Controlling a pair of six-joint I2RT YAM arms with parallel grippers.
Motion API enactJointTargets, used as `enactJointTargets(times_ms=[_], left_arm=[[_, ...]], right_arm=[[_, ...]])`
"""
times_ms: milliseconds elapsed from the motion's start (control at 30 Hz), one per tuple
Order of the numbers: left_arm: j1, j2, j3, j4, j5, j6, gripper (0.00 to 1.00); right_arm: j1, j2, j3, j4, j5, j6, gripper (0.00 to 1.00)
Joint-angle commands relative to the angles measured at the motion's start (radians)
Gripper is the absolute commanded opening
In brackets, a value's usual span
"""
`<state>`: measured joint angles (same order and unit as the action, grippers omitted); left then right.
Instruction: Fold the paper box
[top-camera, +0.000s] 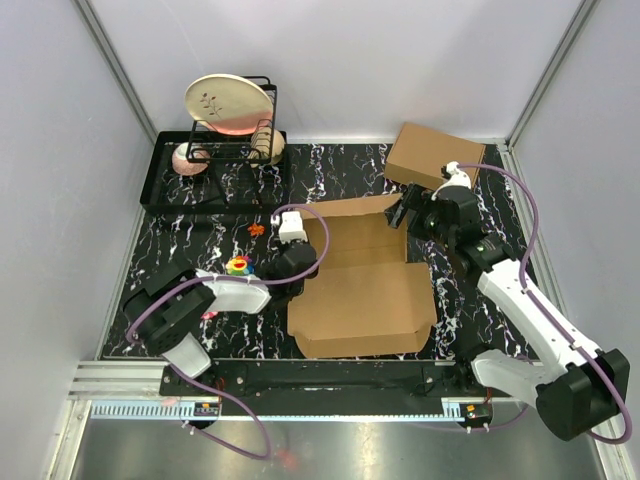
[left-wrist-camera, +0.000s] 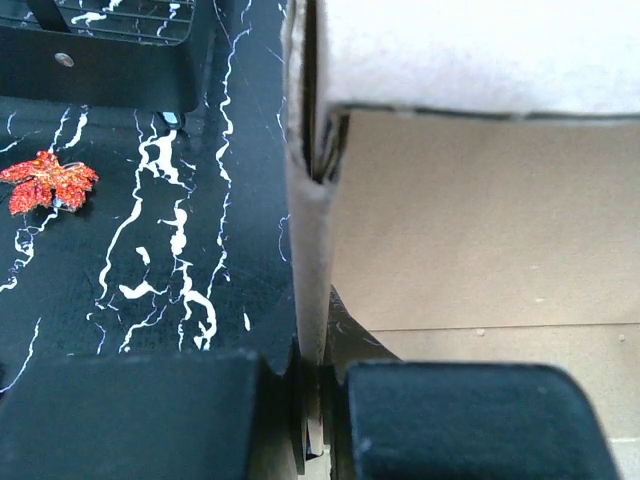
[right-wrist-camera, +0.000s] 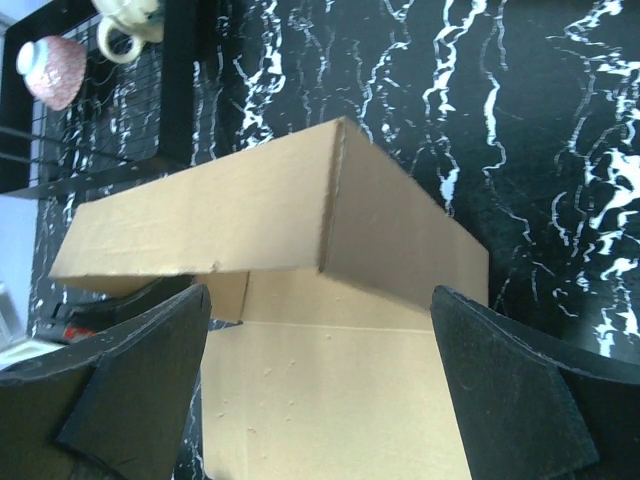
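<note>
Two arms share a black marble-patterned table (top-camera: 340, 170). Far left, at the back, a black rack tray (top-camera: 160, 195) holds a cream plate (top-camera: 228, 104) on edge and a pink bowl (top-camera: 190, 160). Just in front of it a red leaf (top-camera: 257, 229) lies on the table. Nearer the arm bases, a small multicoloured toy (top-camera: 238, 266) sits beside the left arm. The left gripper (left-wrist-camera: 312, 400) is pinched tight on the upright left wall of the paper box (top-camera: 365, 290), with the cardboard edge caught between its fingers. The paper box lies in the middle of the table, partly formed: back and side walls raised, the wide front panel flat. At its back right corner the right gripper (right-wrist-camera: 320, 390) has its jaws spread wide, one finger on either side of the corner, gripping nothing. Behind it, at the back right, rests a second cardboard box (top-camera: 433, 155), closed
</note>
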<state>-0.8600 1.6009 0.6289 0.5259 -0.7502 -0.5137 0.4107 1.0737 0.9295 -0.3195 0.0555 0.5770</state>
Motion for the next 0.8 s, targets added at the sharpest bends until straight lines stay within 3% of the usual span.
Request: enactJointTargets(times_ms=[0, 400, 767], left_arm=[[-0.013, 0.054, -0.093, 0.184, -0.041, 0.082, 0.0], [-0.079, 0.083, -0.09, 0.287, -0.138, 0.308, 0.0], [-0.086, 0.088, -0.098, 0.273, -0.169, 0.3, 0.0]], right_arm=[[-0.029, 0.006, 0.034, 0.003, 0.073, -0.026, 0.97], [-0.087, 0.066, -0.001, 0.103, -0.107, -0.031, 0.91], [-0.134, 0.04, -0.21, 0.233, -0.163, -0.011, 0.73]])
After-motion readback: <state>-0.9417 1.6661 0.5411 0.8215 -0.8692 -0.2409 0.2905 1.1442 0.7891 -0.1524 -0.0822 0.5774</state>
